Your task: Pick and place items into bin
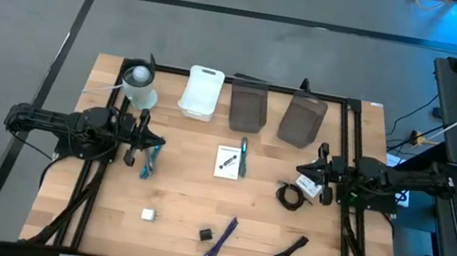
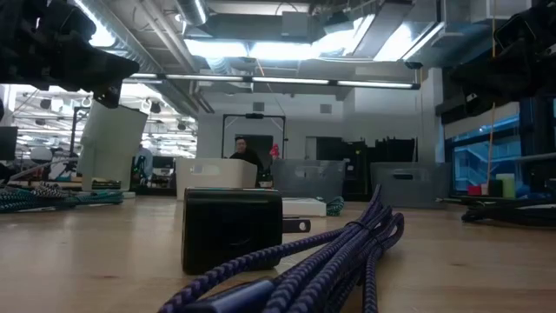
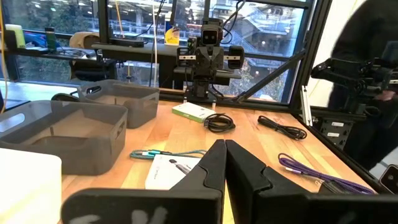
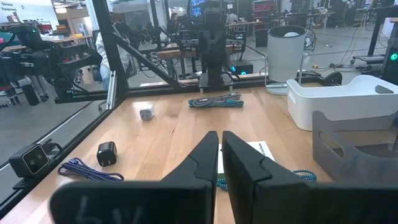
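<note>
Loose items lie on the wooden table: a white printed card [image 1: 227, 162] with a teal braided cable [image 1: 243, 158] beside it, a black coiled cable [image 1: 290, 196], a purple cable [image 1: 220, 240], a black cable [image 1: 289, 251], a white cube [image 1: 148, 214] and a black cube [image 1: 205, 234]. A white bin [image 1: 200, 91] and two grey bins [image 1: 248, 108] stand along the far edge. My left gripper [image 1: 158, 143] hovers at the table's left side, shut and empty. My right gripper [image 1: 300, 170] hovers at the right side, shut and empty. Both point level toward the middle.
A white cylinder [image 1: 138, 84] stands at the far left corner. A teal cable bundle [image 1: 147, 163] lies below my left gripper, and a small white box [image 1: 308, 188] lies below my right gripper. A black frame [image 1: 350, 147] rims the table. People show in the room behind.
</note>
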{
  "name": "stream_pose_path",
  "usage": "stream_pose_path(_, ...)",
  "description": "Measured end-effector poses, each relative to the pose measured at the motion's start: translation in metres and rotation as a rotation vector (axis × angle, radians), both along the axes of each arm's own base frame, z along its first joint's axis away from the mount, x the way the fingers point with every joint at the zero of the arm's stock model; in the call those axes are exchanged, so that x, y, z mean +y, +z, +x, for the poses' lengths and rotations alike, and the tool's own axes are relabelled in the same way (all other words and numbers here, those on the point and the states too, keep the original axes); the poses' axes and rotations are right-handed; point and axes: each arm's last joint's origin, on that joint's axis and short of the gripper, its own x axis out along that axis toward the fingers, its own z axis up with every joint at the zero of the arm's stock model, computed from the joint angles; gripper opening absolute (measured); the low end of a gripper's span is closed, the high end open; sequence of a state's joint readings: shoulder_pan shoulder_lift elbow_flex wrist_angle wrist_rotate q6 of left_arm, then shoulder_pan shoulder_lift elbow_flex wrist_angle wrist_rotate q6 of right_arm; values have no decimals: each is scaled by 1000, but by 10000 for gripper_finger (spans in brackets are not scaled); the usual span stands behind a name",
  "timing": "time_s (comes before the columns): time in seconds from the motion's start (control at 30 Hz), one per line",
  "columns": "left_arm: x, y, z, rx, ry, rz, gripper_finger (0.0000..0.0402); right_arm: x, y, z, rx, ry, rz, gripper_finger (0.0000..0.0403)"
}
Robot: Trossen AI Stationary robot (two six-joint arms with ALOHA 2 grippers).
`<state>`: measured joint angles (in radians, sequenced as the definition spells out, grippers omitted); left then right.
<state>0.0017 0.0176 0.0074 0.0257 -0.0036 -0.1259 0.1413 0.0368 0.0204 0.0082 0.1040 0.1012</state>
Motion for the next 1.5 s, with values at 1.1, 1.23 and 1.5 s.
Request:
stream_pose_path(1.1, 0, 0, 0, 0, 0, -1, 4, -5, 10, 5, -42, -133, -16, 6)
stream_pose_path(1.23, 0, 0, 0, 0, 0, 0, 4, -9, 30, 8, 8, -267, 19, 3)
stream_pose_path(1.5, 0, 0, 0, 0, 0, 0, 4, -13, 84, 44, 165, -606, 221, 1)
